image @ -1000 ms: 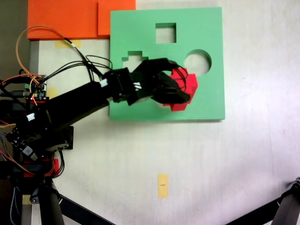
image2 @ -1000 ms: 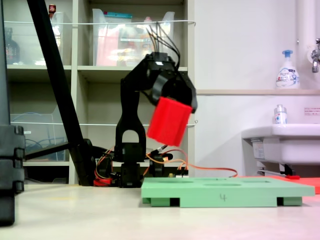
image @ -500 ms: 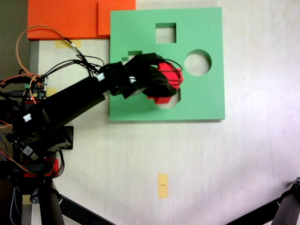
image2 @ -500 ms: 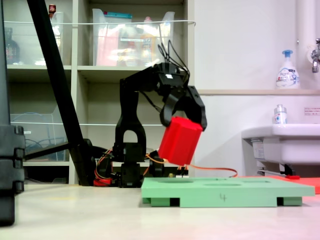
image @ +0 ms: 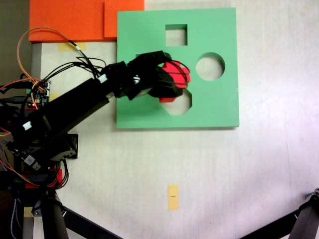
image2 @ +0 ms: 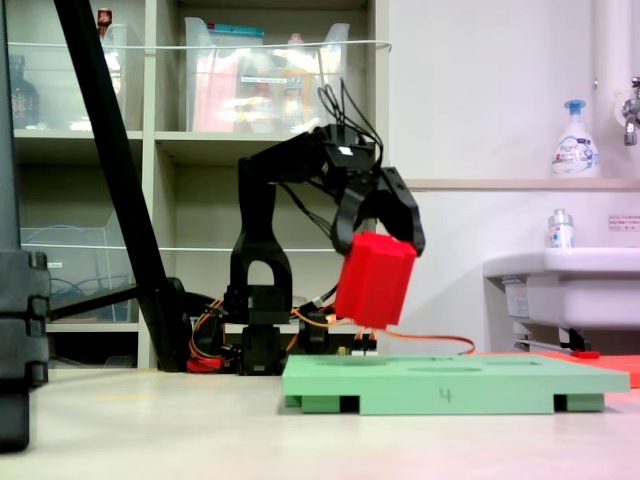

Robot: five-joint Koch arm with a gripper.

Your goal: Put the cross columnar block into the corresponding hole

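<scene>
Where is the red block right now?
The red block is up in the air, clamped in the end effector, above the green board. From above, it hangs over the board's middle, left of the round hole.

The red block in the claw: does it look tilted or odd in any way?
Yes. The red block hangs tilted in the claw, its lower end leaning left in the side fixed view, clear above the green board.

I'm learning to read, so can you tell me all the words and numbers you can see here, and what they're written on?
"4": handwritten on the front edge of the green foam board.
Label on the white pump bottle on the ledge: too small to read.
Red sign on the wall at the right edge: too blurred to read.
Small bottle by the sink: label unreadable.
</scene>
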